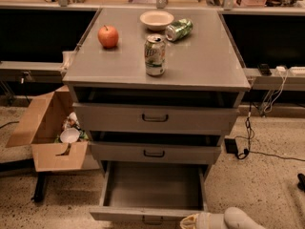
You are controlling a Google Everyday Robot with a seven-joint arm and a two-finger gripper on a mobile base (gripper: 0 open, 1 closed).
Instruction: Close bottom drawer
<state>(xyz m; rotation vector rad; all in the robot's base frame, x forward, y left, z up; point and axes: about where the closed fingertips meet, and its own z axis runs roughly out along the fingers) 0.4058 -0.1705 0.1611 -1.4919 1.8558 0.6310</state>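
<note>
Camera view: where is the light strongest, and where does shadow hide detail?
Camera view: soft sheen on the cabinet top around the upright can; dark shadow above the top drawer and middle drawer; the open bottom drawer dim inside but readable; the gripper, at the lower edge by that drawer's front, pale and well lit.

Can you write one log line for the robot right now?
task: close bottom drawer | bottom drawer: pulled out | gripper: low, at its front panel, right of handle | status: not yet closed
</note>
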